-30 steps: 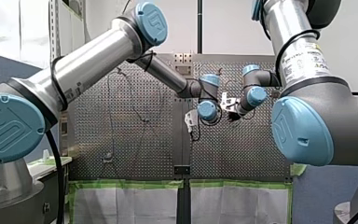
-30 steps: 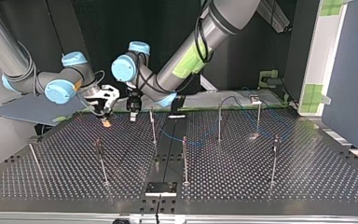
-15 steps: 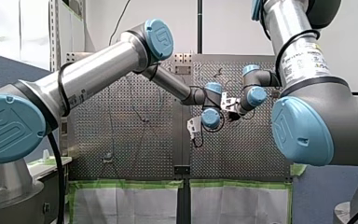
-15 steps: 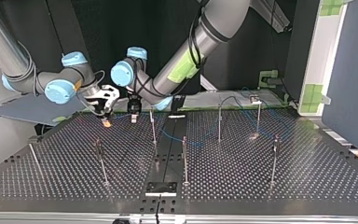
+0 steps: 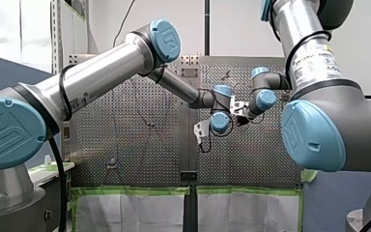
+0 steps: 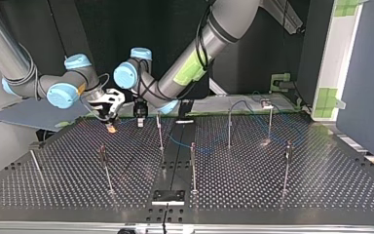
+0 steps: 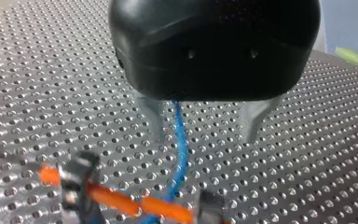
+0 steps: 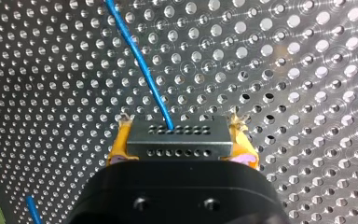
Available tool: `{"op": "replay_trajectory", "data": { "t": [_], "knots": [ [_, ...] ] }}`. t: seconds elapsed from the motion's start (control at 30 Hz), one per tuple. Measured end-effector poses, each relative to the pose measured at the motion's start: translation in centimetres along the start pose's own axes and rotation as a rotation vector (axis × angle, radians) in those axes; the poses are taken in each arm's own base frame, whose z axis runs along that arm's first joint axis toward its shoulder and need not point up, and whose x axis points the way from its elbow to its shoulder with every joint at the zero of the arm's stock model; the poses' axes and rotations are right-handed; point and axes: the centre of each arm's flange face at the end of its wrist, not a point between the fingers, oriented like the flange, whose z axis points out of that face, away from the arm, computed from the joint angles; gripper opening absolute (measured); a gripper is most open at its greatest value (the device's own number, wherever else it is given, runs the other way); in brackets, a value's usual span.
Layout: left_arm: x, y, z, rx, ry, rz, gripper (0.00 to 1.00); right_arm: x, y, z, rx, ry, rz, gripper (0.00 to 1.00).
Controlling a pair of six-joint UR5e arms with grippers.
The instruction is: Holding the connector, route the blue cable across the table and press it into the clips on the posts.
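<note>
The cable (image 8: 140,65) is blue. The connector (image 8: 177,136) is grey with rows of tiny holes. My right gripper (image 8: 181,142) has yellow-orange pads (image 8: 119,144). My left gripper (image 7: 204,135) is black with silver fingers (image 7: 151,116). The table (image 6: 282,195) is silver, dotted all over with holes. My left arm (image 5: 101,67) and right arm (image 5: 309,53) are silver with light blue caps.

Silver tubes (image 5: 101,63), blue joint caps (image 5: 165,35), black cables (image 5: 59,179); right tool (image 8: 182,137) yellow-padded.

My left arm (image 6: 195,53) reaches past the middle, wrist bent down, and my left gripper (image 7: 204,133) hangs with its metal jaws spread apart, close beside my right gripper (image 6: 110,121), whose yellow-padded jaws are clamped on the connector (image 8: 177,136).
</note>
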Motion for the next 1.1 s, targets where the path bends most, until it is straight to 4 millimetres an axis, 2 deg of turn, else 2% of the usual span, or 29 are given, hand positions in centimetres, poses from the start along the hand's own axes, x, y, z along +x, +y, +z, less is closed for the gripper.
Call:
{"op": "replay_trajectory", "data": {
  "t": [0.03, 0.07, 0.1, 0.13, 0.6, 0.7, 1.1],
  "knots": [
    [0.0, -0.1, -0.1, 0.002, -0.003, 0.0, 0.22, 0.0, 0.0, 0.0, 0.0, 0.0, 0.0, 0.0],
    [0.0, -0.2, -0.1, 0.003, -0.005, -0.001, 0.22, 0.0, 0.0, 0.0, 0.0, 0.0, 0.0, 0.0],
    [0.0, -0.3, -0.1, 0.004, -0.008, -0.001, 0.05, 0.0, 0.0, 0.0, 0.0, 0.0, 0.0, 0.0],
    [0.0, -0.4, -0.1, 0.005, -0.01, -0.002, 0.0, 0.0, 0.0, 0.0, 0.0, 0.001, 0.0, 0.0],
    [-0.6, -0.5, -0.4, -0.012, -0.019, -0.009, 0.0, 0.6, -0.3, 0.0, 0.006, 0.008, -0.007, 0.0],
    [-1.6, -0.7, -0.7, -0.019, -0.018, -0.009, 0.0, 1.4, -0.6, -0.2, 0.008, 0.015, -0.01, 0.0],
    [-7.5, -2.4, -2.9, -0.005, -0.042, -0.024, 0.0, 7.1, -1.6, -2.9, 0.018, 0.105, -0.003, 0.0]
  ]
}}
